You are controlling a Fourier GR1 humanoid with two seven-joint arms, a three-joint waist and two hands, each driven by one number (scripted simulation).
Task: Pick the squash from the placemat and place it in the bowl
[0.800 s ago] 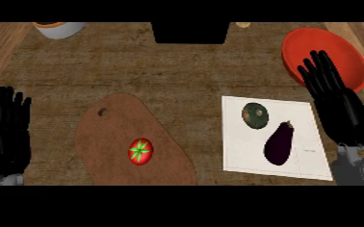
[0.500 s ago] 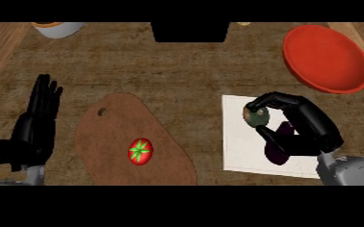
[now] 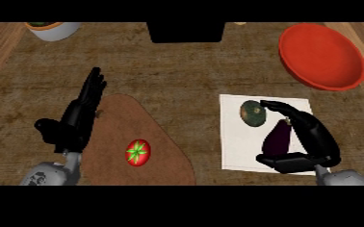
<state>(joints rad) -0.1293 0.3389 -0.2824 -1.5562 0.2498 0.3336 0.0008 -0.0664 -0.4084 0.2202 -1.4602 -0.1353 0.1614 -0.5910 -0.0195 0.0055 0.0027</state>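
Squash (image 3: 253, 113): small, round, dark green with paler mottling; lies on the white placemat (image 3: 238, 146), upper left part, flat on the surface (image 3: 185, 72); a dark purple eggplant (image 3: 276, 138) lies just beside it, lower right.

Right robot hand (image 3: 309, 142): over the placemat's right side, fingers arched in a wide curl; fingertips reach to the squash's right edge, thumb down near the placemat's lower border; the curl spans the eggplant; nothing visibly gripped.

Left robot hand (image 3: 74, 122): fingers straight, resting at the left by the brown mat (image 3: 167, 163), which carries a red tomato (image 3: 138, 152); holds nothing.

Red bowl (image 3: 320, 55): upper right, well apart from the placemat.

Handling, judged: squash likely hard-skinned, stiff, fairly light; smooth rounded skin may slide or roll if pinched off-centre; no stem visible to catch hold of; best taken across the widest middle, fingers one side, thumb opposite; the eggplant crowds the lower right, so fingers may nudge it or close on it instead.
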